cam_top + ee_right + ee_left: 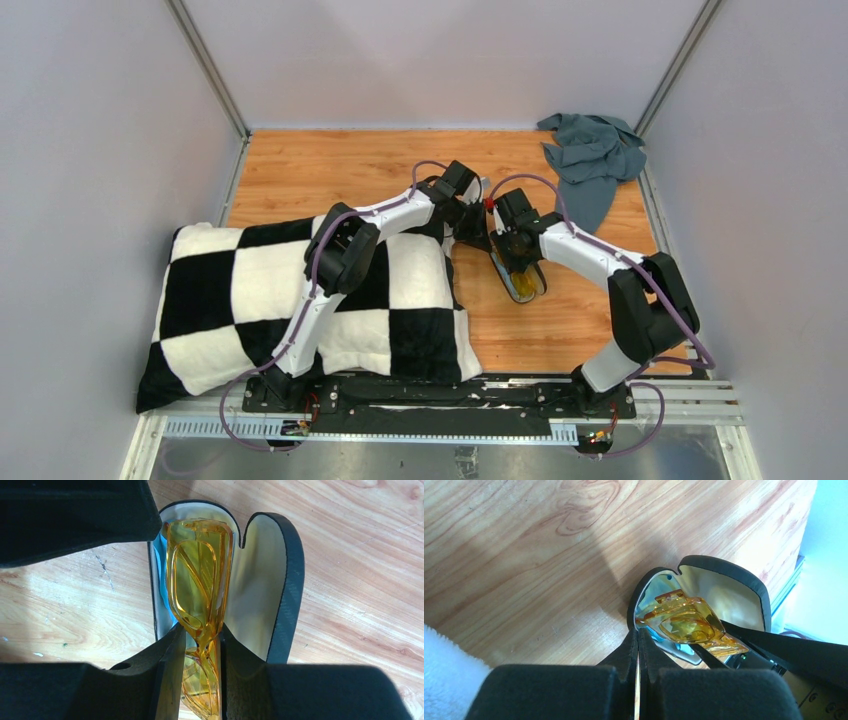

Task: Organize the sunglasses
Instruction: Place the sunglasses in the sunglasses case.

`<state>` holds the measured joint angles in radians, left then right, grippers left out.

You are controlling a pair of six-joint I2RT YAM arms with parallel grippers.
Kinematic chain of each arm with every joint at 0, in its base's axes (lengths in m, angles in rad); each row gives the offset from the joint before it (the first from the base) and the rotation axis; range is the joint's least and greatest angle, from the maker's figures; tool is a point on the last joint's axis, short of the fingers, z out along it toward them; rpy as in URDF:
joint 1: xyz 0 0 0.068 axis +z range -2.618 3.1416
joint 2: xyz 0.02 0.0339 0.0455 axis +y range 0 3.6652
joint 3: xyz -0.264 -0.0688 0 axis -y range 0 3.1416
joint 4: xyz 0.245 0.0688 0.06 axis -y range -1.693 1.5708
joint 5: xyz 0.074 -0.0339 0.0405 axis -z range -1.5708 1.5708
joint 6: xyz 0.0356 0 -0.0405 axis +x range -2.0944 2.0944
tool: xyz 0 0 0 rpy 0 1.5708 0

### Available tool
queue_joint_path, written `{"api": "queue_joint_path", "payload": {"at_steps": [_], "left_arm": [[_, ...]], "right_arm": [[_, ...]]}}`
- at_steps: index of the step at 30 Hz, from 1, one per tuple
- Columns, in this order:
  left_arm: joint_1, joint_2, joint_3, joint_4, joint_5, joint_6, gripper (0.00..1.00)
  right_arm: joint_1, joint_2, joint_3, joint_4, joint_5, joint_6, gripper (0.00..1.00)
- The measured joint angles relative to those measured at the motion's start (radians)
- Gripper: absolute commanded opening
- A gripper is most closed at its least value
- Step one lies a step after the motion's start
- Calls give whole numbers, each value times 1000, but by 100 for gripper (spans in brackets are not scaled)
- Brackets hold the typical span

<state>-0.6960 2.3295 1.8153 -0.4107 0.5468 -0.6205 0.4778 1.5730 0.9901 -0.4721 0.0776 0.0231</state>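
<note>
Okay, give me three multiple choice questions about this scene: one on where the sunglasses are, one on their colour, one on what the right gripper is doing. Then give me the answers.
1. Where are the sunglasses relative to the case?
A. inside it
B. beside it
C. beneath it

2. What colour are the sunglasses?
A. green
B. black
C. amber

3. The right gripper is:
A. open, touching nothing
B. shut on the sunglasses
C. shut on the case lid

Answers:
1 A, they sit in one lined half of the open case.
2 C, frame and lenses are translucent amber.
3 B, it clamps the frame from both sides.
</note>
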Motion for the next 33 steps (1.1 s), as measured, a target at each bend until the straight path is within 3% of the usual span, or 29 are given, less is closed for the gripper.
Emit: {"api": "queue_joint_path", "payload": {"at_steps": [14,18,33], "left_arm": [[1,0,0,5,10,0,0],[0,0,0,13,23,-1,0],[0,1,0,21,33,-4,0]], "right_arm": [[0,0,0,-3,-35,-9,23],[3,21,0,2,-62,-14,34],[9,23,0,-5,-87,-16,52]]}}
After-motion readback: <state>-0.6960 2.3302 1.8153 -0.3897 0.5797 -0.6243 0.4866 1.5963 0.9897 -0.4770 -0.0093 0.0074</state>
